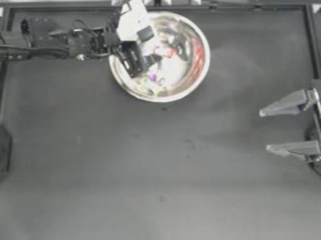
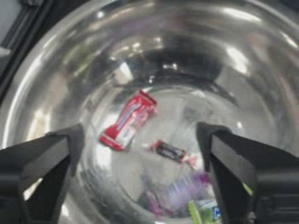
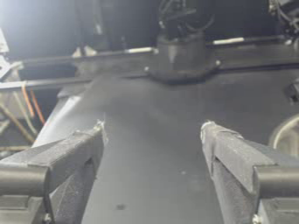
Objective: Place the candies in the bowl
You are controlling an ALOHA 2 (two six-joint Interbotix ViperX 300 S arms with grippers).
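The candies (image 2: 130,120) lie down inside the shiny bowl (image 1: 191,70) at the far side of the table (image 1: 156,178), the left gripper (image 1: 139,46) hangs over them with fingers spread and empty, and the right gripper (image 1: 285,126) waits at the right edge, fingers spread too.

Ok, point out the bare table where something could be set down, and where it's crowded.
Bare: the table from below the bowl to the near edge, and right of the bowl up to the open right gripper. Crowded: the far left, where the open left gripper hangs over the bowl and candies.
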